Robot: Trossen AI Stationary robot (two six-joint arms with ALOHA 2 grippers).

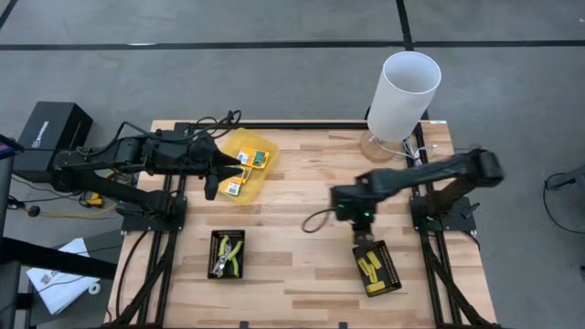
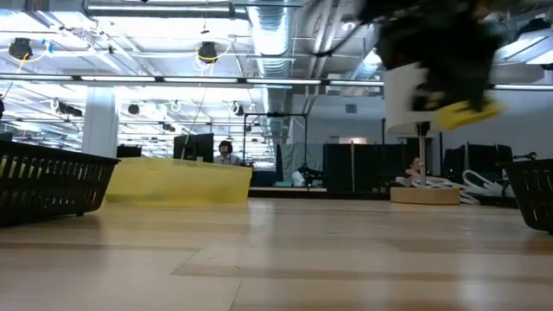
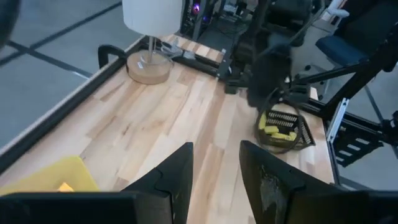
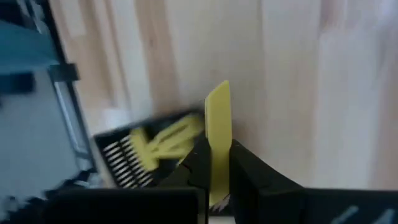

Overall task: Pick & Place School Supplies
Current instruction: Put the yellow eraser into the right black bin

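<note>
My right gripper (image 1: 364,239) hangs above the far end of the right black tray (image 1: 388,260) and is shut on a yellow piece (image 4: 217,112). That piece also shows below the gripper in the low view (image 2: 467,112). More yellow pieces (image 1: 370,270) lie in that tray. My left gripper (image 1: 218,183) is open and holds nothing, beside the translucent yellow container (image 1: 247,146), where flat packets (image 1: 260,161) lie. The plier-like tool (image 1: 227,258) lies in the left black tray (image 1: 214,239). My right gripper pinches the yellow piece between its two fingers by its near end (image 4: 216,163). The fingers come from above, slanting down. The rest of the piece sticks out past the fingertips, lifted clear of the tray and the table.
A white lamp (image 1: 402,96) on a round wooden base stands at the far right corner. A dark cable (image 1: 315,219) loop hangs from my right arm, above the wood. A black box (image 1: 55,132) sits off the table's left side.
</note>
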